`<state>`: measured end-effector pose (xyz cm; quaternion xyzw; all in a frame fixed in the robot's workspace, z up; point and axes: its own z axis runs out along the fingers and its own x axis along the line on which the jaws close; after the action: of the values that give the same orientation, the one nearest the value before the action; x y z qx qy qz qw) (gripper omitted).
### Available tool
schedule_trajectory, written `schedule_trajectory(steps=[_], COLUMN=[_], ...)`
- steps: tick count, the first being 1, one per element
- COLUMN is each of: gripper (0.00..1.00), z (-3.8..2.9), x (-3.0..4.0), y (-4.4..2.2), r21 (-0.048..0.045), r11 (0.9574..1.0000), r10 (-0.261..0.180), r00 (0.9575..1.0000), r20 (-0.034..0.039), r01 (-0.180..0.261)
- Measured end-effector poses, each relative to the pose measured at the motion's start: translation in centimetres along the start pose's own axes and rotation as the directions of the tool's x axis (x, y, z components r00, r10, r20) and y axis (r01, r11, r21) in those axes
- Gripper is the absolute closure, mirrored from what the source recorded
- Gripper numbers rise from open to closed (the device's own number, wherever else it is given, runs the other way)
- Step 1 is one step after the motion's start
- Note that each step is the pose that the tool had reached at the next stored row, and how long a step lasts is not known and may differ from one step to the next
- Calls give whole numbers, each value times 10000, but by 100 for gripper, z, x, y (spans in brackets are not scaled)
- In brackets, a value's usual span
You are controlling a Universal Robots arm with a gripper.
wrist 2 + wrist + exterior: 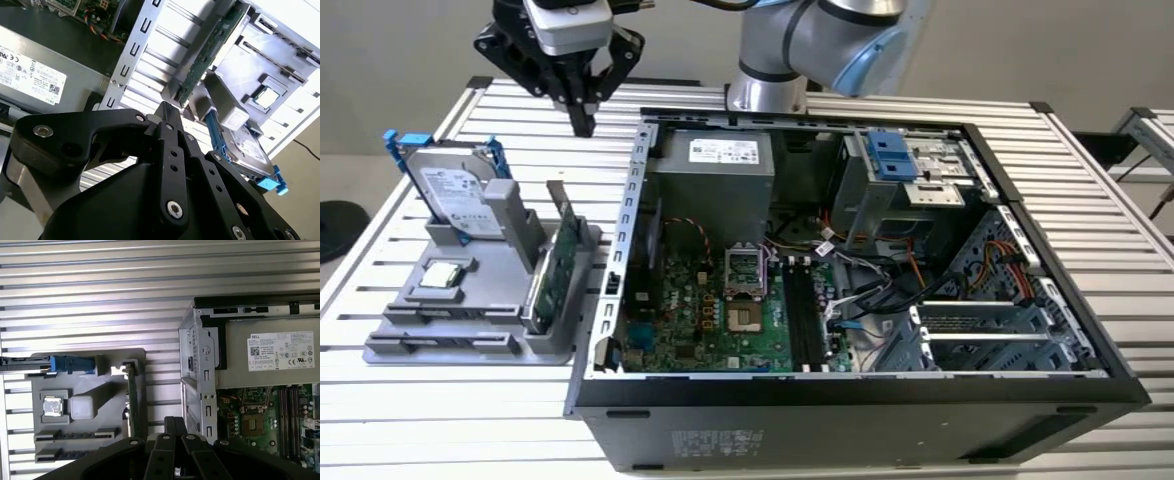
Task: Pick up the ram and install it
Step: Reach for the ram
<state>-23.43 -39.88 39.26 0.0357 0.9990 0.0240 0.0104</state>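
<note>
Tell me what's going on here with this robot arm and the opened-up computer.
A Universal Robots arm holds its black gripper shut and empty above the slatted metal table, between a grey parts fixture and the open black computer case. The fixture holds a silver hard drive with blue rails, an upright green circuit card and a small square processor chip. The gripper carries no ram at this moment.

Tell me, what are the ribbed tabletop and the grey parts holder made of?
The tabletop looks like aluminium: silvery slats with a soft metallic sheen. The parts holder is probably plastic: matte, even grey, blocky moulded shapes.
</note>
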Motion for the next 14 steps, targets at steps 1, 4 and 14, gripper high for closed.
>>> schedule_trajectory(steps=[1, 4, 14], gripper=[100, 100, 100], z=[0, -2, -5], x=[18, 72, 246], y=[-1, -5, -17], r21=[0, 0, 0], r11=[10000, 10000, 10000], r10=[0, 2, 2], r00=[10000, 10000, 10000], r20=[0, 0, 0], r01=[0, -2, -2])
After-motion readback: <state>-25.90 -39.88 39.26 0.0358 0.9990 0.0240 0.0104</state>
